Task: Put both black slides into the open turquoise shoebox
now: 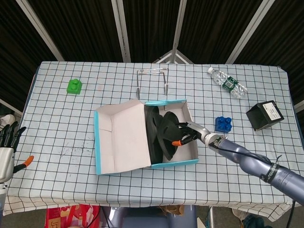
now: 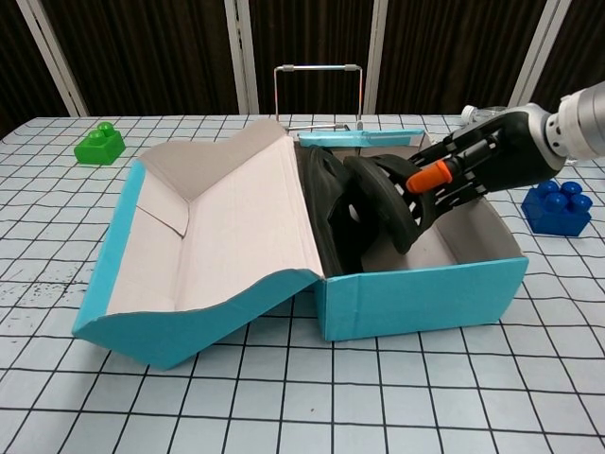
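Observation:
The turquoise shoebox (image 1: 182,163) (image 2: 425,295) stands open at the table's middle, its white-lined lid (image 1: 123,137) (image 2: 227,227) folded out to the left. One black slide (image 1: 153,130) (image 2: 326,203) stands on edge against the box's left wall. My right hand (image 1: 190,134) (image 2: 473,165) grips the second black slide (image 1: 167,135) (image 2: 383,199), tilted and low inside the box, leaning toward the first. My left hand (image 1: 7,147) hangs off the table's left edge, holding nothing, fingers apart.
A green block (image 1: 74,86) (image 2: 99,144) sits far left. A wire rack (image 1: 153,80) (image 2: 318,95) stands behind the box. A blue block (image 1: 222,123) (image 2: 556,206), a plastic bottle (image 1: 227,82) and a black box (image 1: 264,115) lie on the right.

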Robot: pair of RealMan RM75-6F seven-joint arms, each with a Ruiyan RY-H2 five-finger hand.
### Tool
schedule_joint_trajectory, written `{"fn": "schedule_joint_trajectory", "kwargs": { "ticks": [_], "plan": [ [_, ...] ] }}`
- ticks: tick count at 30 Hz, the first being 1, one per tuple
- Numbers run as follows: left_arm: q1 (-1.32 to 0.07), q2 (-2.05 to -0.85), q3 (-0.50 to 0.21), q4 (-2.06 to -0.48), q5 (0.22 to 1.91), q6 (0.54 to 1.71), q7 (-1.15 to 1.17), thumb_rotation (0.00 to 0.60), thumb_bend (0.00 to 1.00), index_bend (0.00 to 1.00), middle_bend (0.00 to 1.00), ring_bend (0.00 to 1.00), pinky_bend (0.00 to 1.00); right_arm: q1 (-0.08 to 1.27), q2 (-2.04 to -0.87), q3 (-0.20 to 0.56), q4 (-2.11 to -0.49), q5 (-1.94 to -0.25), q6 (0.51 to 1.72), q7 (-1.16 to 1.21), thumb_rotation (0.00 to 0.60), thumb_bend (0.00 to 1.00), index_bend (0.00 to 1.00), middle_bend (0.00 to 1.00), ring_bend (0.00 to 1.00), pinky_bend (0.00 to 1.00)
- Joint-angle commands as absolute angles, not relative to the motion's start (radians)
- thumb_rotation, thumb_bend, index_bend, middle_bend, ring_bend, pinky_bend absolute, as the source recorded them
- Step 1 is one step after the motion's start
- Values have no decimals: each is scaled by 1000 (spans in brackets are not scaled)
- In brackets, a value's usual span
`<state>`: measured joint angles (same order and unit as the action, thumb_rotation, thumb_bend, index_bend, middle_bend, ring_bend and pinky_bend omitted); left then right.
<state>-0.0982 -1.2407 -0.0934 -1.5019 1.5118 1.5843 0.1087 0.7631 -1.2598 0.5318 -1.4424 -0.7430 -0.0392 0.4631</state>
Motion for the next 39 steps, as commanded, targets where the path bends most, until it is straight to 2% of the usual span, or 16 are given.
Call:
{"fn": "schedule_joint_trajectory", "kwargs": {
  "ticks": [1,11,19,24,28,32,39],
  "plan": [
    [-98,-1241,-93,-1502,1512,1585,109,600,239,131,0,0,118,771,-1271,514,-1435,-749,-23,470,600,776,556,467,358,257],
    [-98,-1241,-94,-1502,1511,1586,108,600,240,131,0,0,118,786,-1305,460,-1396,-768,4,484,600,775,555,467,358,299],
    [-98,-1241,-94,-1503,1514,1587,107,600,239,131,0,0,118,777,-1311,449,-1402,-789,26,488,600,775,555,467,358,300],
    [-98,-1242,-94,-1503,1515,1588,108,600,240,131,0,0,118,780,-1316,428,-1398,-813,54,475,600,774,556,467,358,340],
    [-97,-1242,-94,-1504,1515,1589,109,600,240,131,0,0,118,794,-1319,397,-1398,-824,93,465,600,775,555,467,358,340],
    [-98,-1241,-93,-1504,1514,1588,108,600,239,131,0,0,118,821,-1336,330,-1394,-841,193,423,600,776,556,467,358,340],
    [-97,-1240,-95,-1504,1514,1590,104,600,240,131,0,0,118,866,-1345,243,-1399,-811,285,367,600,775,556,466,358,340]
  ]
}}
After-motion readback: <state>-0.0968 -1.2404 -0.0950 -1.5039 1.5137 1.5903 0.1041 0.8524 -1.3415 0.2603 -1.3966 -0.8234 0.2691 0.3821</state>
